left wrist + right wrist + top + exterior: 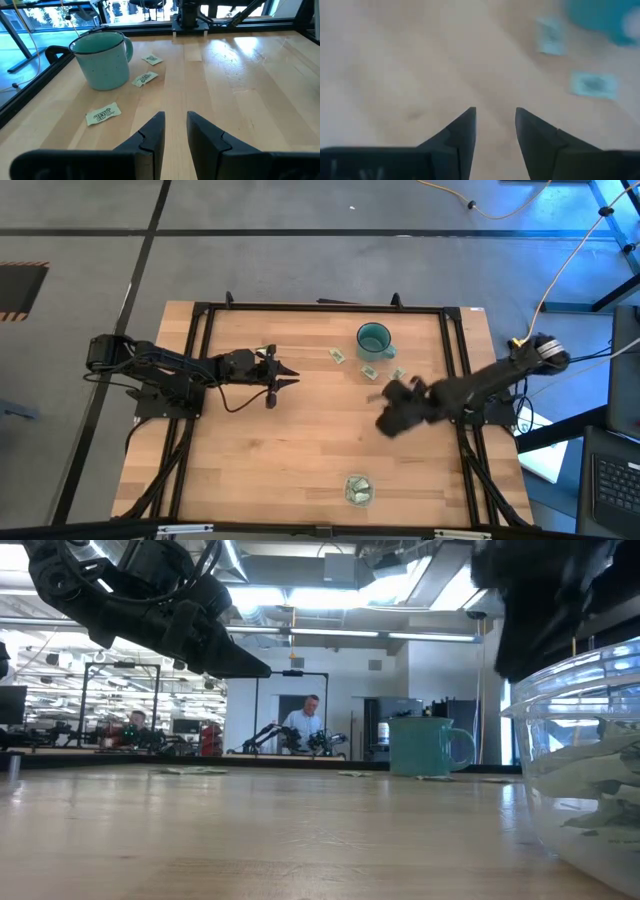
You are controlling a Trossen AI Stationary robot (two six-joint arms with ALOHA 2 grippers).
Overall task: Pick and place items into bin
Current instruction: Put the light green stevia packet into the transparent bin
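Three pale green and white packets lie flat on the table by a teal mug [374, 338]: one [338, 356] to its left, two [368, 371] [400, 375] on its near side. The left wrist view shows the same packets [103, 114] [145, 78] [152, 60]. The clear bin [357, 490] stands at the near edge with several packets inside [590, 775]. My right gripper [385, 420] [495, 120] hangs open over bare wood on the near side of the packets, holding nothing. My left gripper [290, 376] [175, 125] waits open left of centre, pointing toward the mug.
A black frame [200, 310] runs along the table's far, left and right sides. Bare wood lies between the mug and the bin. Beyond the far edge, the low view shows a person [305, 725] at another bench.
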